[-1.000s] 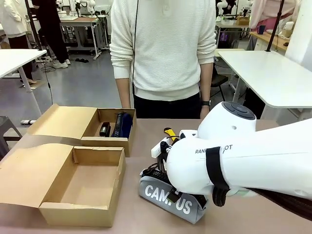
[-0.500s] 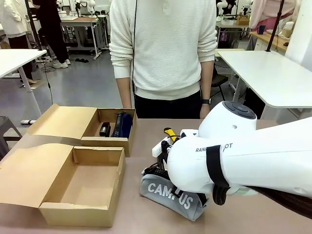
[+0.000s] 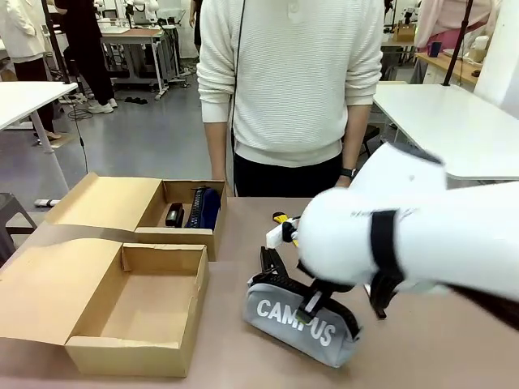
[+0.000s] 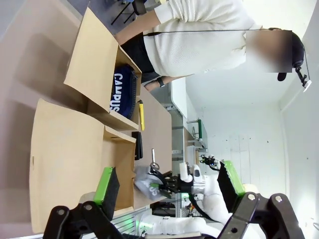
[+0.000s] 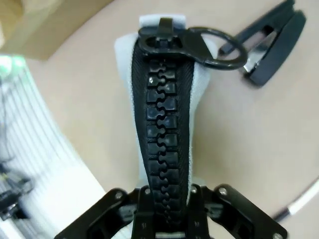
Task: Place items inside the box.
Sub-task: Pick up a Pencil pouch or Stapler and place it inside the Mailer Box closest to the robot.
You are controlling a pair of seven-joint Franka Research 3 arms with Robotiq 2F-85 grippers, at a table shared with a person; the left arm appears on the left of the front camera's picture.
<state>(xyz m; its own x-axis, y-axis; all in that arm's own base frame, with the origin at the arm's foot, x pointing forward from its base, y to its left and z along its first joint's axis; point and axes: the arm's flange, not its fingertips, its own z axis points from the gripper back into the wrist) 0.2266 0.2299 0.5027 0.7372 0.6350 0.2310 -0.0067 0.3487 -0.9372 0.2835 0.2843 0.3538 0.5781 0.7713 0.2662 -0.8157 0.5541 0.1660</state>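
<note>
The right claw [image 5: 167, 201] is clamped tight on the zip ridge of the grey pencil case [image 3: 300, 320], which sits just beside the cardboard box [image 3: 49, 292], outside its near compartment. The navy pouch [image 3: 204, 208] lies in the box's far compartment. The left claw [image 4: 168, 181], facing the box, gapes wide and empty.

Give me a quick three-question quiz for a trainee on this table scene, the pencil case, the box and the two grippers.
1. True or false: the right gripper is shut on the grey pencil case.
2. Which item lies inside the box? A: yellow utility knife. B: navy pouch. C: grey pencil case.
3. Fill in: the left gripper has its fingers ____.
Key: 1 true; 2 B; 3 open.
</note>
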